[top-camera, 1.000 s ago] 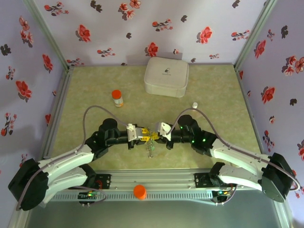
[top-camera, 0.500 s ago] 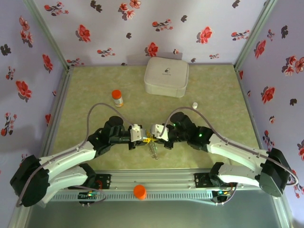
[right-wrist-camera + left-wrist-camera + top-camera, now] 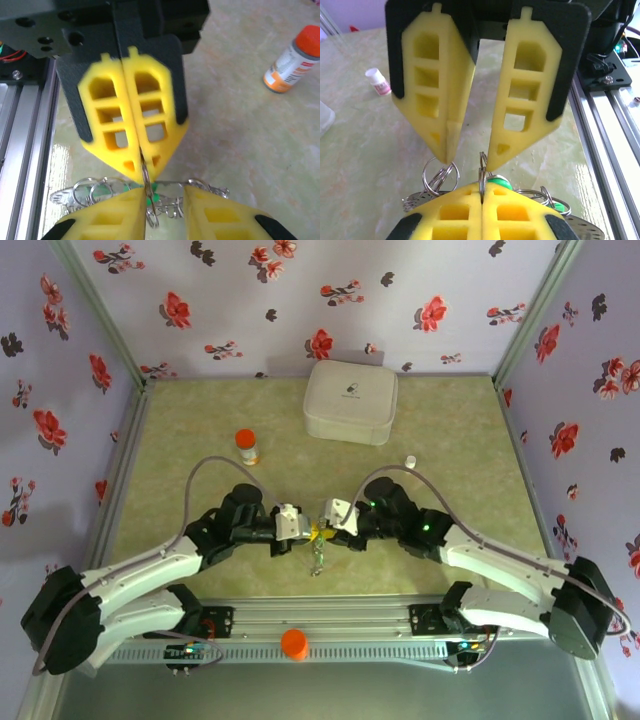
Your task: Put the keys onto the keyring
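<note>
Yellow pads cut with square windows, on black backing, line both pairs of fingers in front of you. Your left gripper (image 3: 482, 192) has its pads pressed flat together on a thin steel split ring (image 3: 482, 175), which stands upright between the tips. Your right gripper (image 3: 470, 157) meets it tip to tip with its jaws partly apart, and you can see nothing clamped between them. The keys (image 3: 496, 180), with glossy green plastic heads, sit in a tangle of wire rings just under both grippers. In the top view they hang over the pale marbled table (image 3: 200, 430). You can pick out the keyring, held upright in your left gripper. A round orange-capped bottle (image 3: 246, 446) stands well apart.
</note>
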Robot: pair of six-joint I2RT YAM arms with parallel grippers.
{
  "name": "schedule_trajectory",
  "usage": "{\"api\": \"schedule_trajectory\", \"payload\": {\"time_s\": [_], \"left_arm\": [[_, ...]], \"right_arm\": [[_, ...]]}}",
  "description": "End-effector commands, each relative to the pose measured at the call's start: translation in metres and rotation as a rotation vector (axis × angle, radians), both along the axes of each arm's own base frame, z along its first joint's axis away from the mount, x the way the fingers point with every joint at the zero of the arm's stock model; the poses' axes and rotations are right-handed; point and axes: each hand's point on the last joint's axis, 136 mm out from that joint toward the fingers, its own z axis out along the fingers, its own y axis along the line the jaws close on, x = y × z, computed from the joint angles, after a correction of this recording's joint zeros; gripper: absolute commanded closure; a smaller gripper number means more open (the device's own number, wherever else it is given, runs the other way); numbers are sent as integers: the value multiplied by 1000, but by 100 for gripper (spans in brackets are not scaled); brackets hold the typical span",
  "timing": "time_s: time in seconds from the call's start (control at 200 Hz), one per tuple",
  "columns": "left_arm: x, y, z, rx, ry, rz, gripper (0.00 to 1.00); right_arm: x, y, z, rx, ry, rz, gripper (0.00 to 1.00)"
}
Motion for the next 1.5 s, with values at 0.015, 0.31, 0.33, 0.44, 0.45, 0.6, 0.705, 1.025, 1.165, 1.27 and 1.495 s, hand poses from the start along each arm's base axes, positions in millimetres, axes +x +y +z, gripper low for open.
{"api": "schedule_trajectory", "payload": {"time_s": [0.015,0.31,0.33,0.44,0.45,0.6,0.705,1.025,1.165,1.27,1.495], "left_arm": [[-1,-3,25,-132,-72,3,100],[0,-3,26,-155,-84,9,100],[0,-3,26,-155,-83,9,100],[0,-3,27,-156,-87,9,100],[0,-3,27,-156,-87,10,100],[0,-4,27,-156,-87,5,100],[0,-3,27,-156,-89,4,100],[-3,-9,58,-289,-77,-8,100],[-2,-10,66,-354,-60,2,100],[-2,-10,57,-333,-49,3,100],[-4,-11,53,-331,-18,-6,100]], "right_arm": [[-1,-3,8,84,36,-37,72],[-7,-7,4,105,56,-33,69],[-7,-6,4,105,56,-31,69],[-5,-4,5,110,53,-30,71],[-6,-3,5,111,54,-28,71],[-5,-1,7,120,51,-24,83],[-3,-2,5,109,51,-36,93],[6,-3,-18,25,64,-74,100],[7,-1,-17,36,75,-75,100],[7,-4,-9,68,49,-87,98],[7,-5,-1,98,31,-93,73]]}}
